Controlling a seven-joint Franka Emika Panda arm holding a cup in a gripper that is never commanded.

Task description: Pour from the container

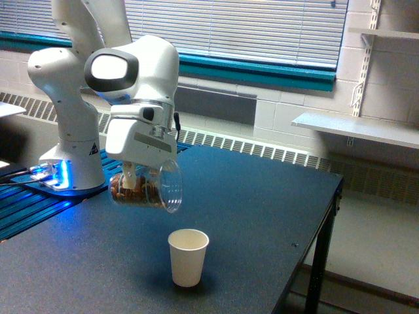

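tabletop (262, 196): dark blue-black, matte, back-right corner and black leg seen | container (147, 188): tipped near-horizontal, brown bits inside, pinched by end effector (133, 178), held in air above tabletop, up-left of paper cup (188, 257) | room: closed blinds (249, 29), teal sill, block wall, radiator grille, wall shelf (357, 127) at the exterior view's right

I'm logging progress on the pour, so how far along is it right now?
Done: the pincer holds the clear container lifted off the table, tipped almost onto its side, mouth facing the exterior view's right. In hand: the brown bits sit inside it; none are seen falling. Left: the mouth hangs up and to the exterior view's left of the white paper cup, so lining up and tipping further likely remain.
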